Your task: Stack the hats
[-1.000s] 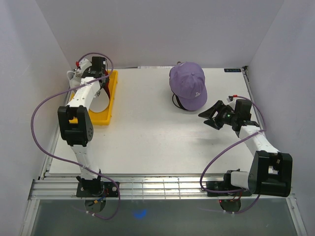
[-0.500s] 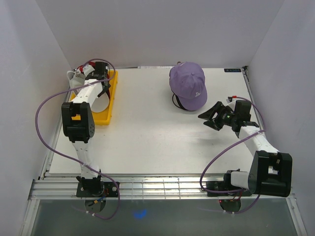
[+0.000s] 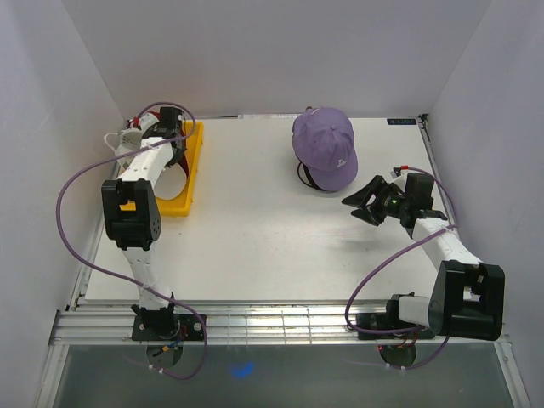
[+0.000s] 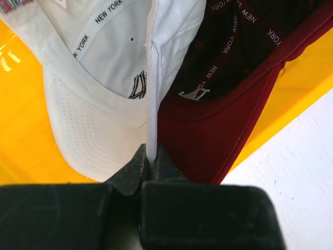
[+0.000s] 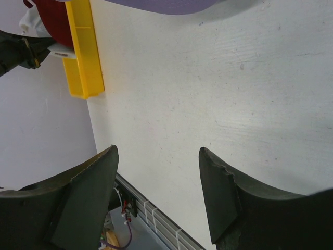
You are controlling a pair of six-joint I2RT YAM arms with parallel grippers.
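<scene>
Your lavender purple cap (image 3: 325, 146) carries a small white logo on its front. In the left wrist view you see a white cap (image 4: 99, 104), its inner tape lettered NEW YORK in black and its brim dotted with fine pinholes. Beside it is a dark red cap (image 4: 218, 125), whose dark tape bears the same words in white. The tray (image 4: 21, 130) is bright yellow and the counter (image 3: 255, 229) is white. Your left arm (image 3: 140, 166) and right arm (image 3: 442, 242) are white with black joints, black jaws and purple cables (image 3: 58, 206).
</scene>
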